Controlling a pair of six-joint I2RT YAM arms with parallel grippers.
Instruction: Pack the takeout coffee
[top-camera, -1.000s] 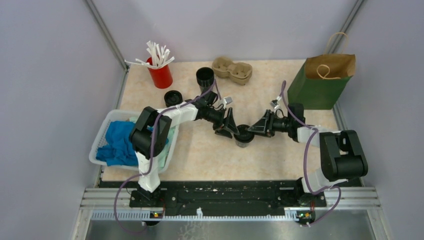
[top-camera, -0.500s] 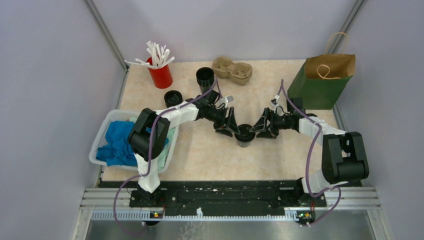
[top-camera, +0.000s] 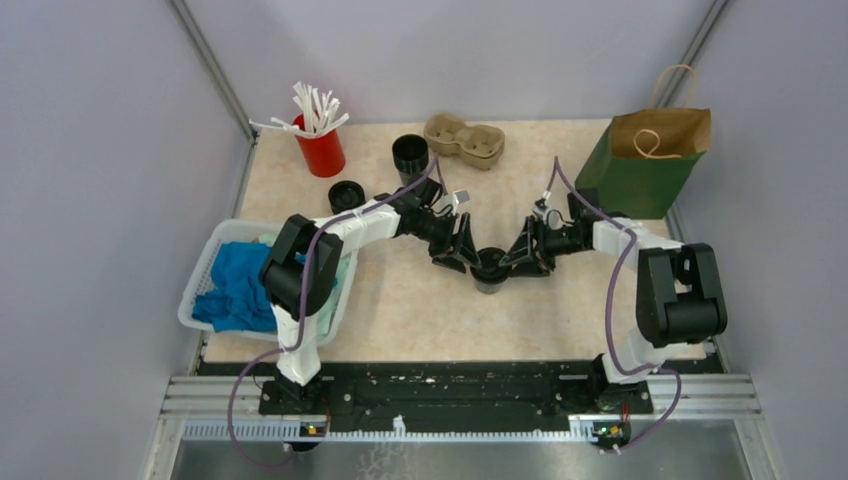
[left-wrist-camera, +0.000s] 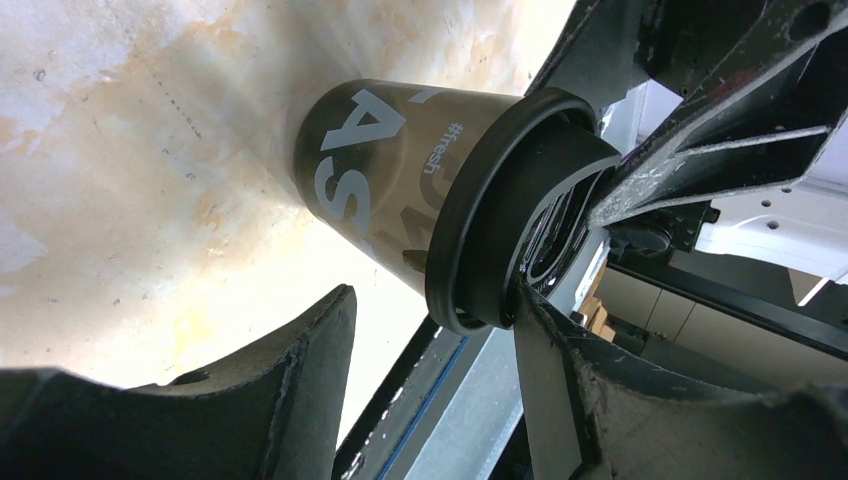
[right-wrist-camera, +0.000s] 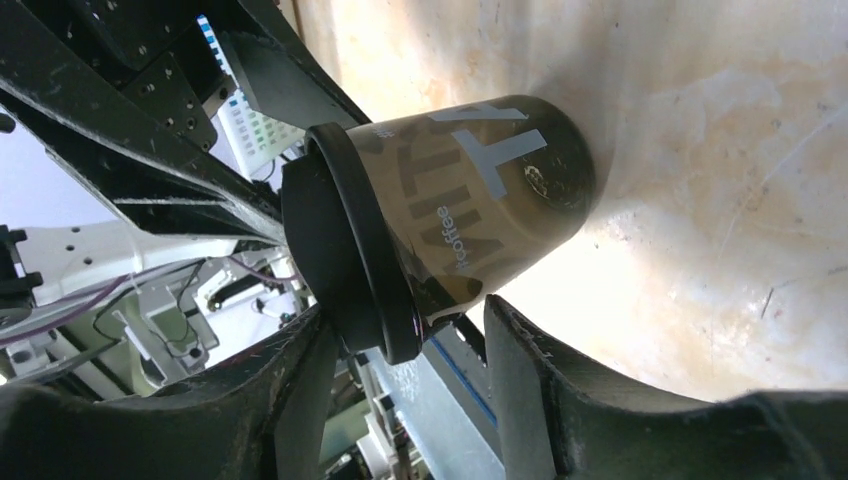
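At table (top-camera: 420, 300) centre, not yet packed: lidded black coffee cup (top-camera: 489, 266), flanked by left gripper (top-camera: 466, 256) and right gripper (top-camera: 512, 260), both partly open at its lid; green paper bag (top-camera: 640, 165) far right.

Beige table (top-camera: 560, 300) with takeout coffee (top-camera: 489, 268), red cup (top-camera: 322, 152), pulp tray (top-camera: 464, 139), bag (top-camera: 640, 170), basket (top-camera: 199, 277).

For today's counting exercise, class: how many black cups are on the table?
2. The lidded cup stands mid-table between the left gripper and right gripper; the open cup at the back, beside the pulp tray. The bag could hide more.
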